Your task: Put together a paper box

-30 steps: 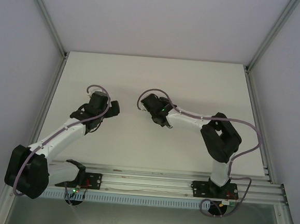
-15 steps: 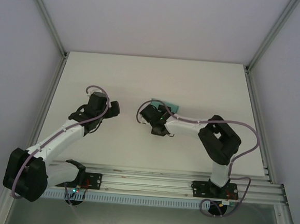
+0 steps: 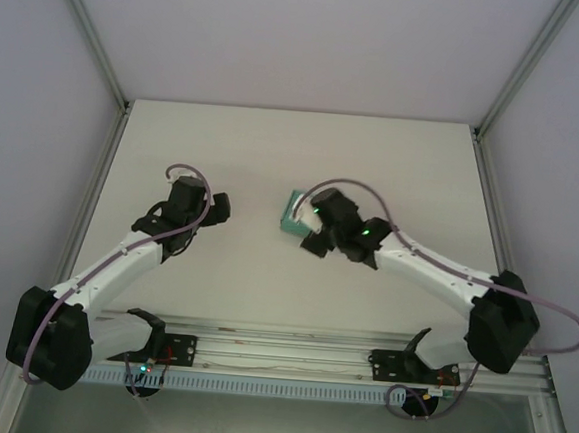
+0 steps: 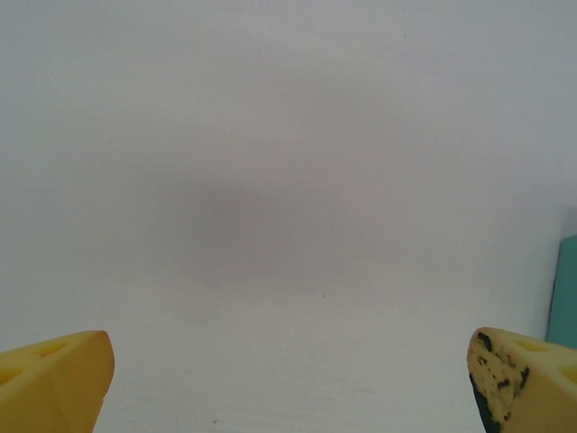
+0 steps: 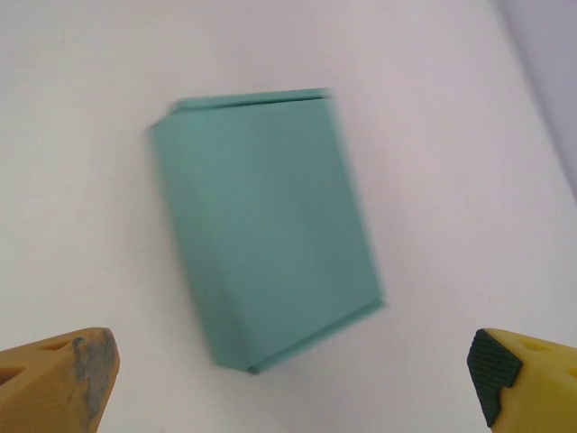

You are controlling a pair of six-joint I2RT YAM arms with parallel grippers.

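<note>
The box lies on the table near its middle, between the 2 grippers. The right gripper is just beside it, and the left gripper is well apart to its left.

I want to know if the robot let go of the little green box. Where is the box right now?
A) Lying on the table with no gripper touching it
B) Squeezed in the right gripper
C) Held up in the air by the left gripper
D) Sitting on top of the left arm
A: the paper box lies flat on the table, and the right gripper is wide open, its fingers clear of the box.
</note>
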